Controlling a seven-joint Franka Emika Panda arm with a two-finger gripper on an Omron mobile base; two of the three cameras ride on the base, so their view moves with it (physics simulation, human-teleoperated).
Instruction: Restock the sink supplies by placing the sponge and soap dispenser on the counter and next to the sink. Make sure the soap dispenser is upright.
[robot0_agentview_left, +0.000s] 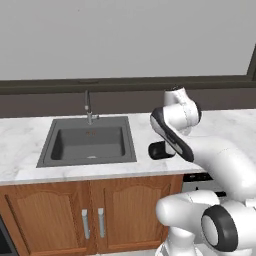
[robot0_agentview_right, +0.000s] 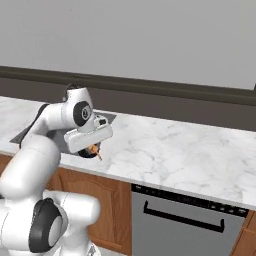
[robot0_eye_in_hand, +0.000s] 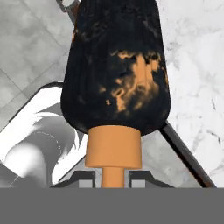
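Note:
My gripper (robot0_eye_in_hand: 113, 175) is shut on the orange pump neck of the soap dispenser (robot0_eye_in_hand: 116, 74), a black bottle with orange blotches that stretches away from the hand. In the left base view the soap dispenser (robot0_agentview_left: 160, 150) lies roughly level, just right of the sink (robot0_agentview_left: 89, 142), low over the counter (robot0_agentview_left: 20, 145); whether it touches the marble I cannot tell. From the right side, my gripper (robot0_agentview_right: 95, 146) hangs under the white hand, with the dark bottle (robot0_agentview_right: 88, 151) and its orange tip beneath it. The sponge is out of view.
The slim faucet (robot0_agentview_left: 88, 107) rises behind the basin. My own arm (robot0_agentview_left: 172, 132) bends over the counter's right part. A dishwasher front (robot0_agentview_right: 185, 220) sits under the counter (robot0_agentview_right: 175, 150) to the right, with brown cabinet doors (robot0_agentview_left: 92, 217) below the sink.

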